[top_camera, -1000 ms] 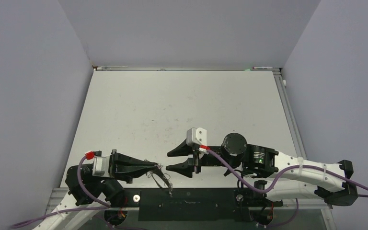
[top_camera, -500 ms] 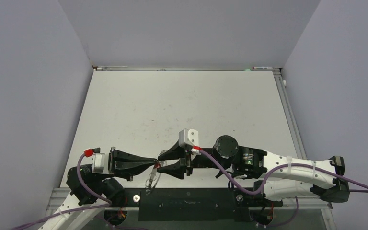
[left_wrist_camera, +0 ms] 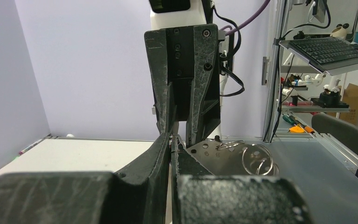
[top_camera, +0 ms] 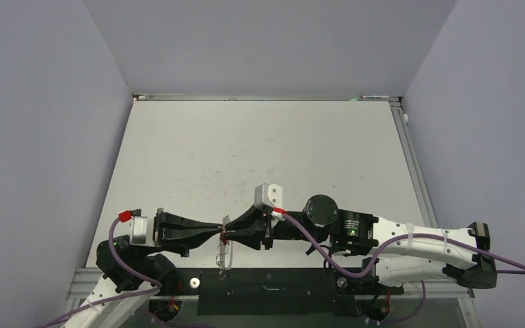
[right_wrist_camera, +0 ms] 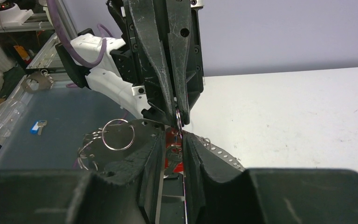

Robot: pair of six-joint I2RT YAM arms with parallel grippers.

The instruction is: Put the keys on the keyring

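My left gripper [top_camera: 219, 236] is shut on a small wire loop of the keyring [top_camera: 224, 259], a flat pale hoop that hangs edge-on below it near the table's front edge. In the left wrist view the keyring [left_wrist_camera: 213, 157] shows behind the shut left gripper [left_wrist_camera: 171, 140], with wire loops [left_wrist_camera: 257, 159] on its rim. My right gripper [top_camera: 230, 232] meets the left one tip to tip. In the right wrist view the right gripper [right_wrist_camera: 173, 145] has narrow jaws closing round a key with a red tag [right_wrist_camera: 172, 156]. No other key shows on the ring.
The white table [top_camera: 246, 150] stretches away behind both arms, walled on three sides. A black strip [top_camera: 266, 290] runs along the near edge under the keyring. A small blue-tagged item [right_wrist_camera: 38, 126] lies on the dark surface off to the side.
My right gripper has slid left to meet the left gripper and has narrowed its jaws round the red-tagged key. The left gripper has shifted the keyring slightly.
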